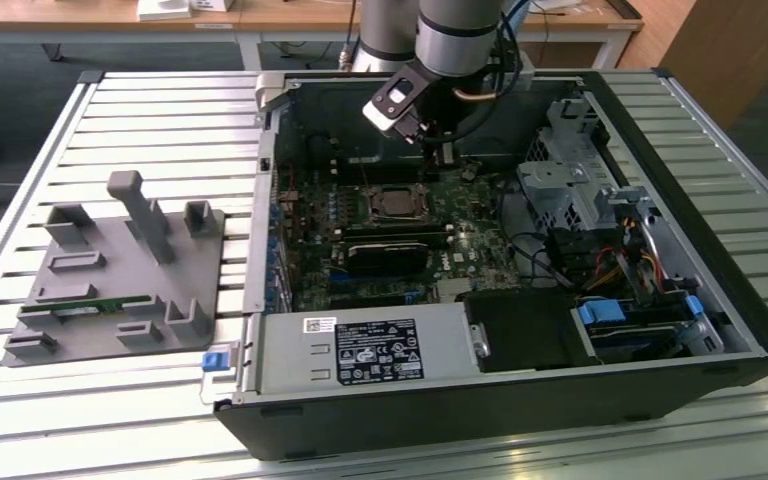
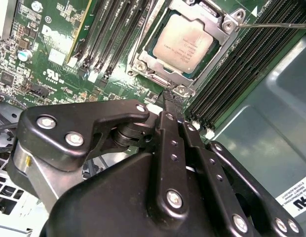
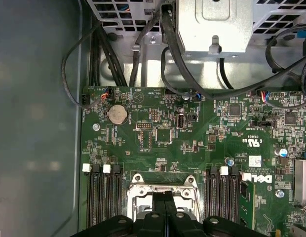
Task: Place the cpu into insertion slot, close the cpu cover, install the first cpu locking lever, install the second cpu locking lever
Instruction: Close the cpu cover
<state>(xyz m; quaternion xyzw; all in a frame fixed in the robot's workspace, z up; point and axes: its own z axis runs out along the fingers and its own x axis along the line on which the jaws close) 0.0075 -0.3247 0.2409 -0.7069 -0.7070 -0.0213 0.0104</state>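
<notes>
between memory slots [image 2: 113,34], cpu [image 2: 185,44] in cover [image 2: 158,66]; pinched claw [image 2: 168,97] beside.

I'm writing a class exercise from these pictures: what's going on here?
A robot arm's gripper hangs over the motherboard in an open computer case. The cpu is seated on the board, the cover down around it. The gripper is shut and empty, its tips beside the cover's edge. A thin lever juts out past the cover's corner.

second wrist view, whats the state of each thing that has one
cpu cover: down flat, closed
cpu: seated inside the cover's window, metal top up
pincer: shut, holding nothing, beside the cover
computer case: lying flat, side open
</notes>
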